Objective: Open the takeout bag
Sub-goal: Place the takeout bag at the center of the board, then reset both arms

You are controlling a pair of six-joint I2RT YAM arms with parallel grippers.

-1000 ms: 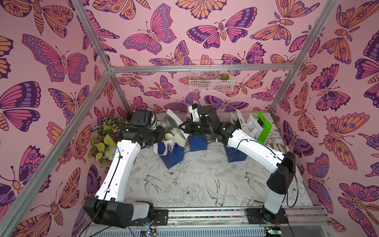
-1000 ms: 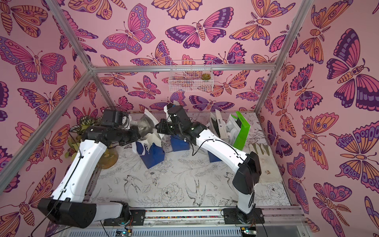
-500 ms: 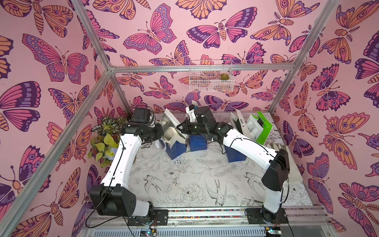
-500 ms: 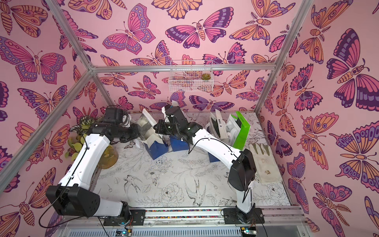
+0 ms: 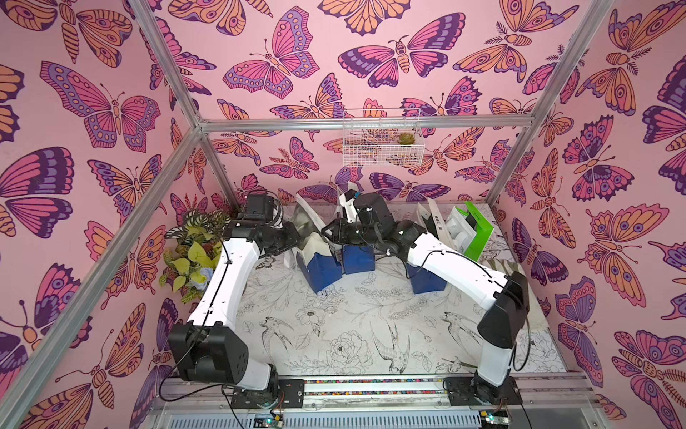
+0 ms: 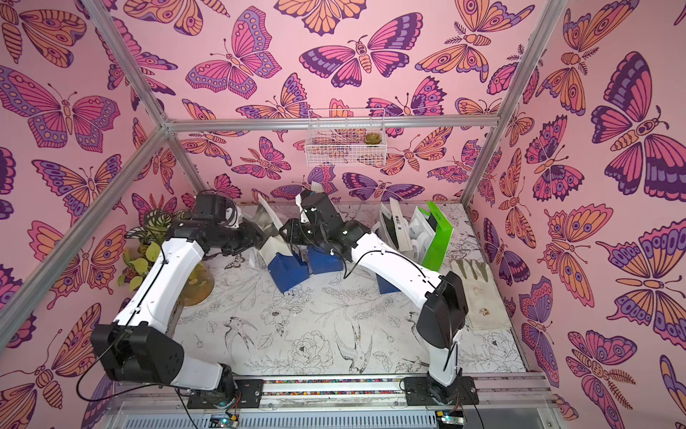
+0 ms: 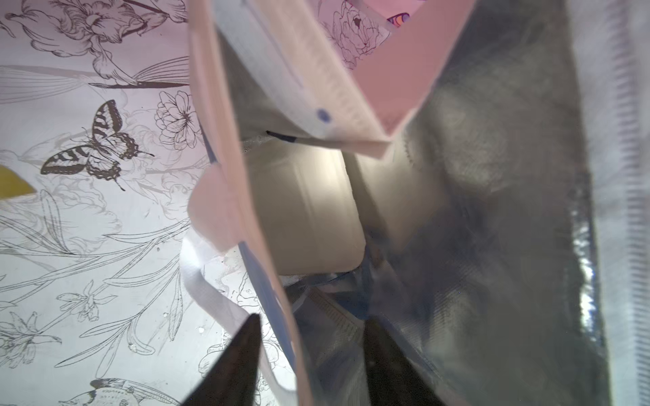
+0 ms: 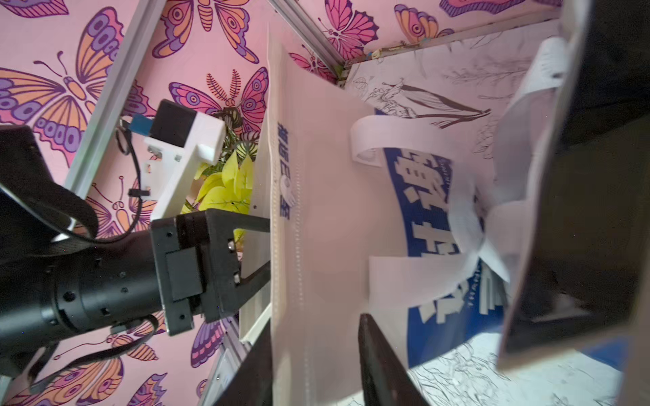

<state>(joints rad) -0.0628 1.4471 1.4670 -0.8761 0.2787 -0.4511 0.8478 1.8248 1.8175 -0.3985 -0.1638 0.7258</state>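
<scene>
Blue-and-white: find the takeout bag (image 5: pixel 321 265) at 12 o'clock of the table (image 5: pixel 334 327), mouth spread. Looks like the release step, left gripper (image 7: pixel 313 320) at 9 and right gripper (image 8: pixel 314 321) at 3 o'clock both unclenched astride its walls. Next, back out without snagging.

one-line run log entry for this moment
left gripper: open, bag wall between fingers | right gripper: open, bag wall between fingers | takeout bag: mouth spread, white container inside

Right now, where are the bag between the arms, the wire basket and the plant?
takeout bag (image 5: pixel 322 270): in a top view, blue lower panel.
wire basket (image 5: pixel 371 158): in a top view, front mesh.
plant (image 5: pixel 195 256): in a top view, yellow-green leaf.
</scene>
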